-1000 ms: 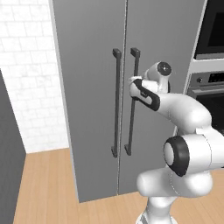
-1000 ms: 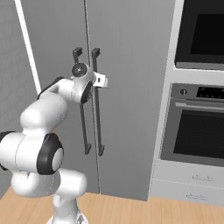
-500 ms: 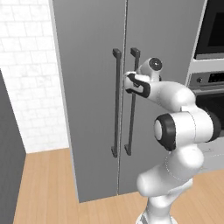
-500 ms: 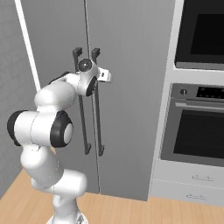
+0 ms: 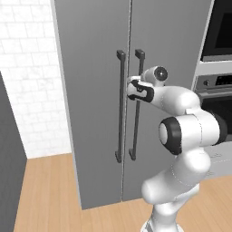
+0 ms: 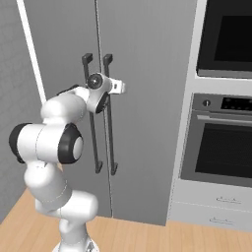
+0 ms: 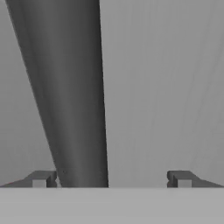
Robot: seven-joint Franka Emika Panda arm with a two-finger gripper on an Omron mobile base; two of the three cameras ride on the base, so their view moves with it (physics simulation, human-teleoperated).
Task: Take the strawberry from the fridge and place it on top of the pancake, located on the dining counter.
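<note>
Closer to the fridge point(image 5: 90, 90) than a second ago, the gripper point(image 7: 111, 179) stands spread wide with a dark door handle point(image 7: 70, 96) between its fingertips, off-centre, apparently to pull the closed door behind which the strawberry presumably sits unseen.

Both doors of the fridge point(image 5: 90, 90) stand shut, so its flat grey front blocks any reach inside. Two dark vertical handles stand off it just beside each other: the left handle point(image 5: 120, 108) and the right handle point(image 5: 136, 122). The end effector point(image 7: 109, 179), spread wide, is right at the doors with one handle bar point(image 7: 70, 96) between its fingertips. To the right, the wall oven point(image 6: 221, 138) closes off that side.
</note>
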